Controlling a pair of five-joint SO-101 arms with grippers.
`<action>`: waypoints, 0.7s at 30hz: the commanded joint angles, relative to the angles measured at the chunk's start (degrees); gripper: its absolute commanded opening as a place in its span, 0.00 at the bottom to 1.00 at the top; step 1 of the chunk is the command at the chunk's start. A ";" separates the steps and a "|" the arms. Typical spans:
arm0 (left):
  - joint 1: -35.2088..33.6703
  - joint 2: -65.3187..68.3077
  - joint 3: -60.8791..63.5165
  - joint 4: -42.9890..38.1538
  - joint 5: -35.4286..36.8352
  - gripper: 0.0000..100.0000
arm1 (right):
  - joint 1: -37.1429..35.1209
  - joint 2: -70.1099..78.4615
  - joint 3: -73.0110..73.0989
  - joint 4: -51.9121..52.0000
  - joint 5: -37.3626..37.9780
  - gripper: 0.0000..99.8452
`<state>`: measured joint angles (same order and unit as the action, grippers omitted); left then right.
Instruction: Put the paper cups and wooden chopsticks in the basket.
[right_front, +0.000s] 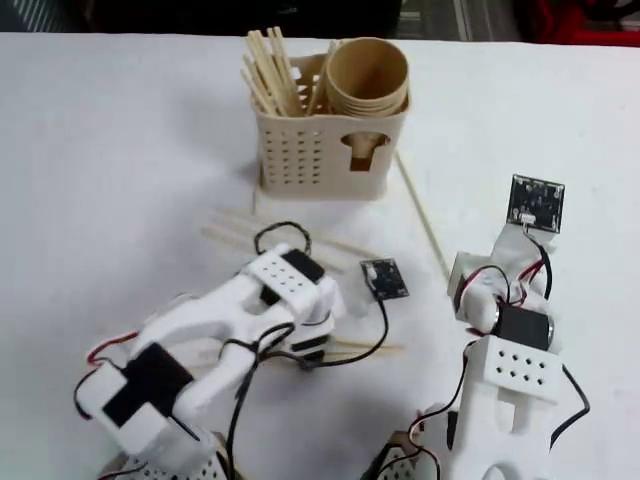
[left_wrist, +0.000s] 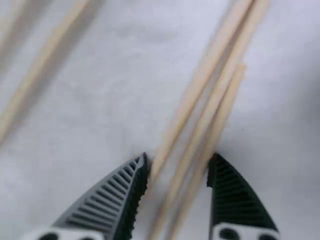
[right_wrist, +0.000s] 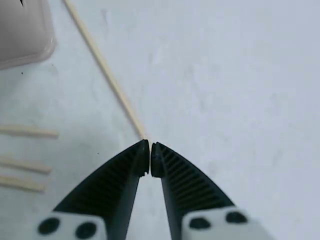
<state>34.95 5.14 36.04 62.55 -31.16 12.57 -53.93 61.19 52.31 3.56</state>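
Chopstick pickup step: your left claw (left_wrist: 179, 162) gaped astride three wooden chopsticks (left_wrist: 207, 107); right claw (right_wrist: 150, 151) clenched, empty (paper cups (right_front: 367, 72) already in basket (right_front: 318, 160)). Next, you needed firm pinch, then lift.

A white desk (right_front: 120, 150) carries a cream perforated plastic basket (right_front: 320, 160) standing near its far edge. Loose pale wooden chopsticks (right_front: 230, 230) lie scattered flat in front of the basket. One lone chopstick (right_front: 425, 225) slants away just beside its corner.
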 joint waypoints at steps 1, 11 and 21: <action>0.48 4.35 -6.33 1.76 0.70 0.11 | 0.66 -0.92 -0.35 -1.10 -0.26 0.02; 0.40 8.48 -10.64 6.33 0.70 0.02 | 0.66 -0.92 -0.26 -1.10 -0.26 0.02; -0.04 -4.18 -10.99 14.24 2.20 0.02 | 0.66 -0.92 -0.26 -1.10 -0.26 0.02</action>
<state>35.03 8.57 26.73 73.54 -30.90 12.57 -53.85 61.19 52.31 3.56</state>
